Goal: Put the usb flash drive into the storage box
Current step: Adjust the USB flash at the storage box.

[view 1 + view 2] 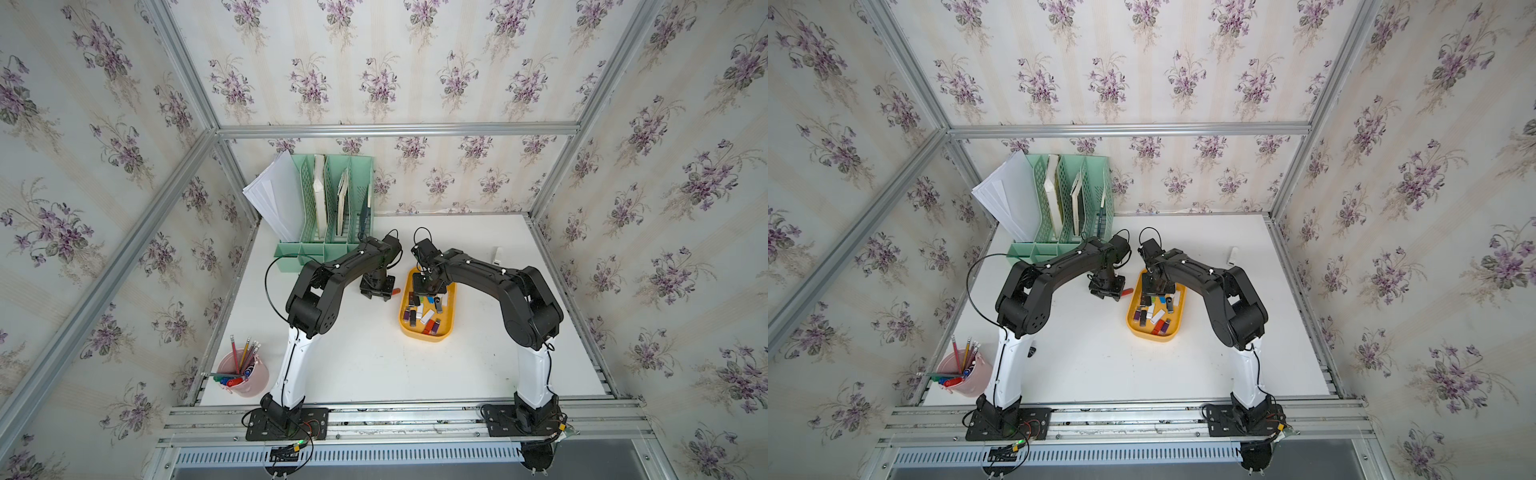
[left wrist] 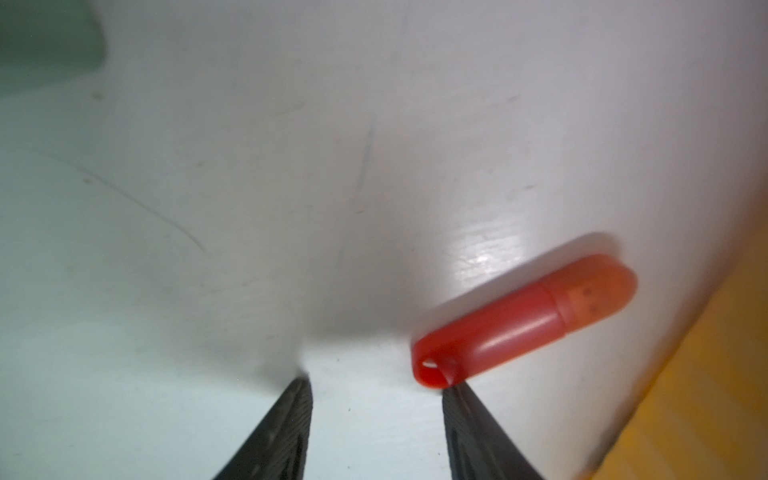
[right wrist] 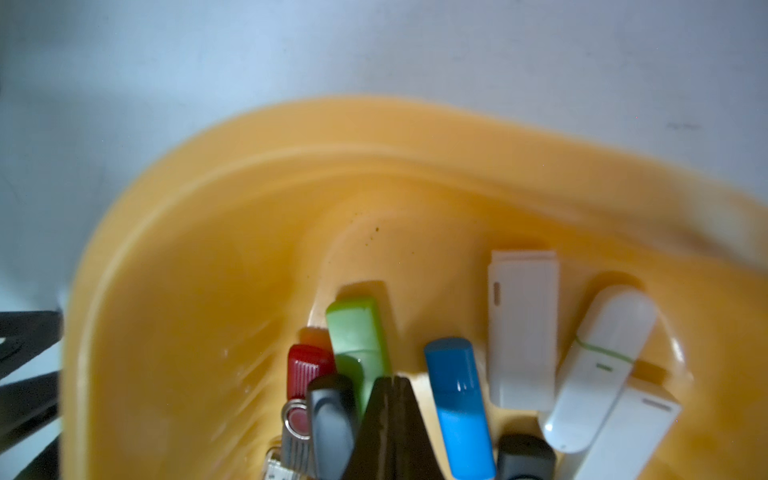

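A red-orange usb flash drive [image 2: 528, 322] lies on the white table just left of the storage box, seen as a small orange tip [image 1: 397, 291] in a top view. My left gripper [image 2: 376, 384] stands open low over the table; the drive's looped end touches one fingertip [image 2: 457, 399] and lies outside the gap. The storage box [image 1: 426, 337], a shallow yellow-orange tray, holds several flash drives. My right gripper [image 3: 392, 380] is shut and empty, low over the box's far end [image 3: 291, 137] among a green drive [image 3: 359, 332] and a blue drive [image 3: 457, 403].
A mint-green file organizer [image 1: 328, 208] with papers stands at the back left. A pink cup of pencils [image 1: 245, 374] sits at the front left edge. A white flash drive [image 1: 497, 254] lies at the back right. A small dark object [image 1: 1031, 352] lies beside the left arm.
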You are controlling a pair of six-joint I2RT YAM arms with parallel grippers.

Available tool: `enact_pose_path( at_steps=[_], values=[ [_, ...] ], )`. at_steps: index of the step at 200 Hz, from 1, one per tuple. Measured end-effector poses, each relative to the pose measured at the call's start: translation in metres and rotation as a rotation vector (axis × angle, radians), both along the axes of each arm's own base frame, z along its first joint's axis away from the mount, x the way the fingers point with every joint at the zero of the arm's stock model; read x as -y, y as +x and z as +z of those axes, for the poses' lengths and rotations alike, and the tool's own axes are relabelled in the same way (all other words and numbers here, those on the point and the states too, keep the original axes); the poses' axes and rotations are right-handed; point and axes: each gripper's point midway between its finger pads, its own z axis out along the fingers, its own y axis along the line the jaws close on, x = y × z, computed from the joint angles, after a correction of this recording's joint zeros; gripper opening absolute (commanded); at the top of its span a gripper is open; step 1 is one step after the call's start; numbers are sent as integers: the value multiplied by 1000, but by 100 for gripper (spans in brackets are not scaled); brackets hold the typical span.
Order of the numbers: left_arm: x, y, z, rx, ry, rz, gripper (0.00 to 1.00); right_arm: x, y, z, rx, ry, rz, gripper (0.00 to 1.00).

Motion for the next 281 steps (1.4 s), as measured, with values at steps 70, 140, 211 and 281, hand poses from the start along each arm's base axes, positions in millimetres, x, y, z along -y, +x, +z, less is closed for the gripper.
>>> enact_pose_path(
  at_steps=[70, 140, 211, 281],
  values=[
    [0, 0, -1, 4, -3, 0, 56, -25, -18, 3, -26, 50, 106, 0],
    [0, 0, -1, 5, -3, 0, 56, -20, -10, 17, 10, 31, 86, 0],
    [0, 0, 0, 5, -3, 0, 56, 5, -8, 3, -10, -28, 31, 0],
    [0, 0, 0, 5, -3, 0, 56, 16, -12, -8, -29, -71, 19, 0]
  ],
)
